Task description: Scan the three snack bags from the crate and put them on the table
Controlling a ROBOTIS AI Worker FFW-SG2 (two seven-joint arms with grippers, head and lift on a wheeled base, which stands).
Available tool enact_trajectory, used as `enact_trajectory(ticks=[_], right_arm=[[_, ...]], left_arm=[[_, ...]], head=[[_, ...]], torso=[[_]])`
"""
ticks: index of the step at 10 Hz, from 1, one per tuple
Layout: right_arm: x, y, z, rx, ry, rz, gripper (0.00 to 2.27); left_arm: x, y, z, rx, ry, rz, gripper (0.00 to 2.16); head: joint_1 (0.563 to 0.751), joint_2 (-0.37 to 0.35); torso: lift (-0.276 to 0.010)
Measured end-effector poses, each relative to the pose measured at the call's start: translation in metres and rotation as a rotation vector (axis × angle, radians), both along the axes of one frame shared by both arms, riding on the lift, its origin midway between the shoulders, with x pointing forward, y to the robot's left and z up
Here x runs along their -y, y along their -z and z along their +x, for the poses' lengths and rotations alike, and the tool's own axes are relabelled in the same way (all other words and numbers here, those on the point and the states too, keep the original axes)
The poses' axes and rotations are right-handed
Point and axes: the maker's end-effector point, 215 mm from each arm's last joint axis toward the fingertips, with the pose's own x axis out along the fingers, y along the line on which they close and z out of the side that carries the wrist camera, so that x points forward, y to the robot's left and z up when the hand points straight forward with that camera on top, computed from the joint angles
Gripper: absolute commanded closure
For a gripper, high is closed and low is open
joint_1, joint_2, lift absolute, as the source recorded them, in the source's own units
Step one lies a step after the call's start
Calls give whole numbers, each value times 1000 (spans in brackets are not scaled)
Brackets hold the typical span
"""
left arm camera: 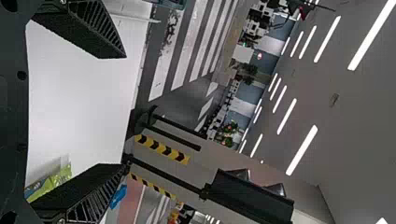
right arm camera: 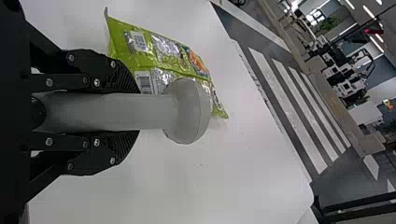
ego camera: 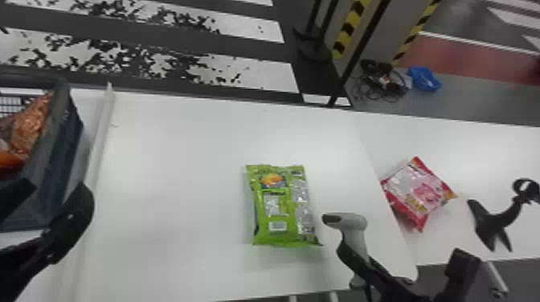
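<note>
From above, the head view is looking down; the wrist views are facing the far floor, the right one close over the table, all sharing the green bag.

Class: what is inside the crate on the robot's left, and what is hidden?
Inside the crate lies a crinkled orange-brown package, with something orange nearer the robot. The crate's right wall and these contents hide what lies beneath.

Nothing legible — a barcode sits on the green snack bag, unreadable lettering on the red snack bag.
</note>
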Motion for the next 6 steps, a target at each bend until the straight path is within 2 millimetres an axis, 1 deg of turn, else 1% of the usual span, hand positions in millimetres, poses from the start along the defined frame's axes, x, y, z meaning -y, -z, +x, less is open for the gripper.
enact_trajectory(ticks=[2, 5, 6], right_arm=[[-13, -4, -6, 1, -33, 25, 2226], [-23, -3, -9, 1, -51, 32, 2226], [-29, 0, -9, -1, -62, 31, 2226]], left_arm=[[-3, -2, -2, 12, -17, -1, 29], [-2, -3, -3, 16, -21, -2, 29], [-2, -4, -3, 19, -22, -1, 29]], head=[[695, -217], [695, -203], [695, -193]], torso=[[-94], [-94], [-94]])
